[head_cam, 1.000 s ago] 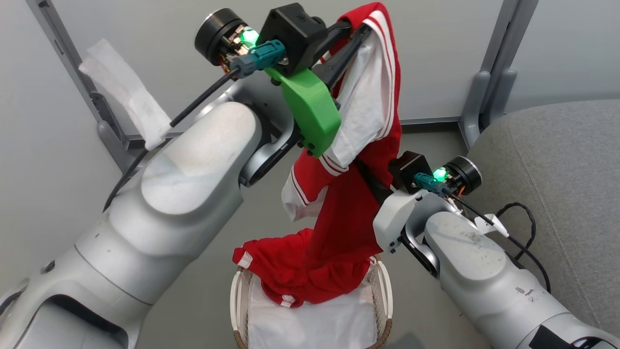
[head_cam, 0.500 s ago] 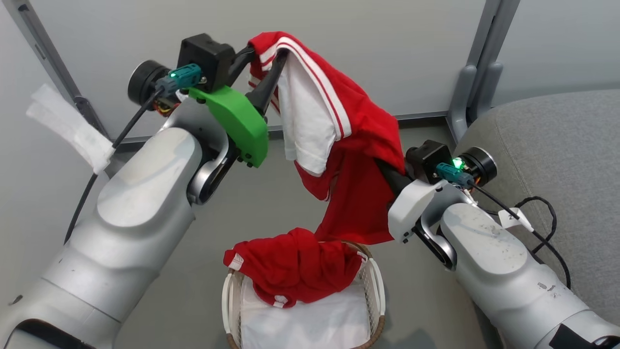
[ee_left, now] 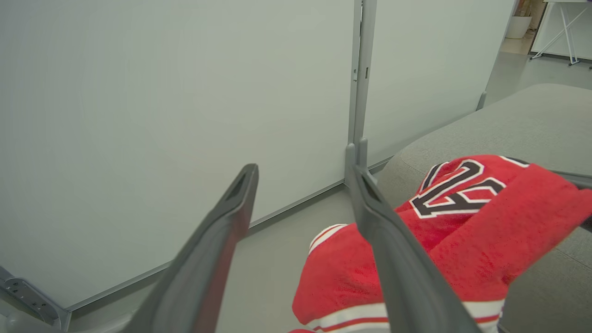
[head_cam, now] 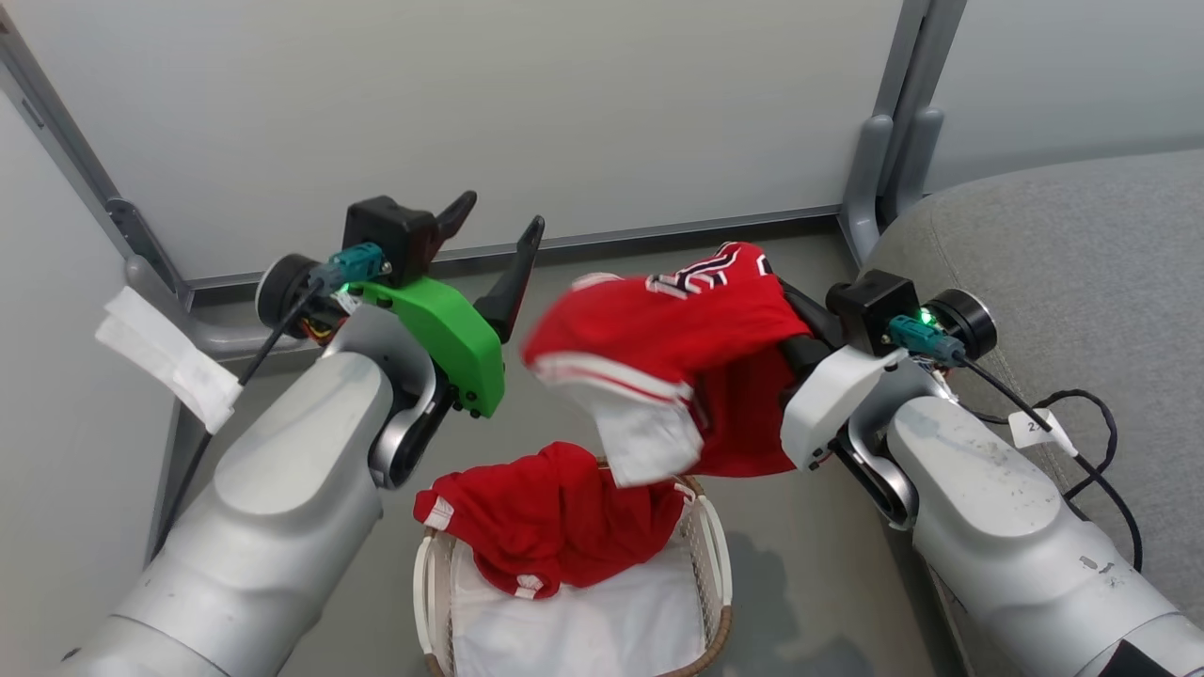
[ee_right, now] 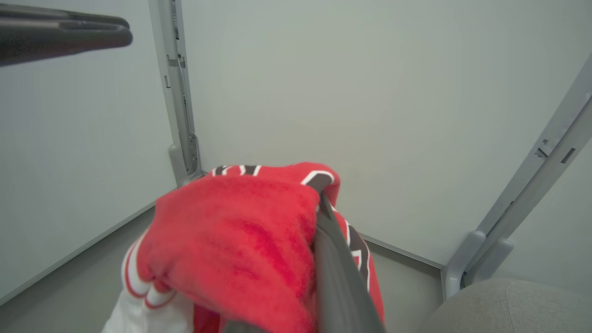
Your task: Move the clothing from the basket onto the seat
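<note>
head view: left gripper (head_cam: 494,221) spread wide, empty, just beside the red jersey (head_cam: 677,329). right gripper (head_cam: 801,315) is clamped on the jersey's upper part above the basket (head_cam: 720,564); another red garment is heaped inside. grey seat (head_cam: 1063,244) at right.
left wrist view: fingers apart, nothing between.
right wrist view: jersey bunched against the closed fingers.

The clothing (head_cam: 677,329) is fuzzy cloth, the basket (head_cam: 715,555) smooth perforated plastic with a woven rim, the seat (head_cam: 1063,244) matt grey fabric.
</note>
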Available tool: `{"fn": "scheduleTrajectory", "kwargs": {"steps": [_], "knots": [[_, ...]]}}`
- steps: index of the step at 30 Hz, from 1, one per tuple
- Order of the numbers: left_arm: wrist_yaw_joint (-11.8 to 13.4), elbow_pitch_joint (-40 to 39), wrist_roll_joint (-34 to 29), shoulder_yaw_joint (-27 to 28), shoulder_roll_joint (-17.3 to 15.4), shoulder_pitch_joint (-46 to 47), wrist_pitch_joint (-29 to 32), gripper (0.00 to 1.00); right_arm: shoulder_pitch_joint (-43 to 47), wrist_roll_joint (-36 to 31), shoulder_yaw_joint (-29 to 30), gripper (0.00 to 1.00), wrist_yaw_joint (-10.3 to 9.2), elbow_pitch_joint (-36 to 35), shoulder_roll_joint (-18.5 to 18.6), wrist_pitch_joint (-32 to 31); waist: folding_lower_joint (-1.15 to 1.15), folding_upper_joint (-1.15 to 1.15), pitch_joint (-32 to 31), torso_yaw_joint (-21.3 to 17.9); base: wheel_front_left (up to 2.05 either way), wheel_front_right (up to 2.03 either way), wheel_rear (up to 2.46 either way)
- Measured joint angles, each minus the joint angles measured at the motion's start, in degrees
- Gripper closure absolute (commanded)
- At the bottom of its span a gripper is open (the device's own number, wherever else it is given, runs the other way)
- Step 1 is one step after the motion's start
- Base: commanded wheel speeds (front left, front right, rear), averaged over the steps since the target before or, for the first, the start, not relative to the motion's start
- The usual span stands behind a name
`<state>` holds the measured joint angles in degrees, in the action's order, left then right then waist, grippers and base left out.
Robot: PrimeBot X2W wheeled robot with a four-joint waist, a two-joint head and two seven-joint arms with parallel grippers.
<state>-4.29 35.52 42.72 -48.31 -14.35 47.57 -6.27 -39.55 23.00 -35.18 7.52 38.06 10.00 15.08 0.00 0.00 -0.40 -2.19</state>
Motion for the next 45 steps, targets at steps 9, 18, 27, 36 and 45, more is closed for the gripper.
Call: {"fn": "scheduleTrajectory", "kwargs": {"steps": [9,18,27,36,45], "knots": [[0.21,0.91,0.63,-0.27,-0.29,-5.32,-3.44,0.0,-0.68,-1.01,4.5,1.0,0.0,-0.2,2.79,0.0,0.0,0.0,0.42,-1.31,0.0,0.0,0.0],[1.08,-2.47,-0.76,-2.35,1.14,-11.28,-7.3,0.0,-0.66,-1.94,6.79,1.0,0.0,-1.69,5.17,-0.18,0.0,0.0,0.9,-3.14,0.0,0.0,0.0],[1.88,-7.92,-3.1,-3.99,2.3,-17.0,-8.44,0.0,1.14,-2.78,8.47,1.0,0.0,-6.24,5.6,-1.12,0.0,0.0,1.57,-6.57,0.0,0.0,0.0],[2.78,-11.82,-3.99,-4.94,2.22,-19.41,-8.5,0.0,4.5,-4.13,11.59,1.0,0.0,-11.14,6.71,-3.02,0.0,0.0,2.48,-11.42,0.0,0.0,0.0],[3.6,-13.89,-4.56,-5.52,1.42,-19.57,-8.11,0.0,5.71,-5.57,14.33,1.0,0.0,-15.49,6.27,-4.36,0.01,0.0,3.77,-17.57,0.0,0.0,0.0]]}}
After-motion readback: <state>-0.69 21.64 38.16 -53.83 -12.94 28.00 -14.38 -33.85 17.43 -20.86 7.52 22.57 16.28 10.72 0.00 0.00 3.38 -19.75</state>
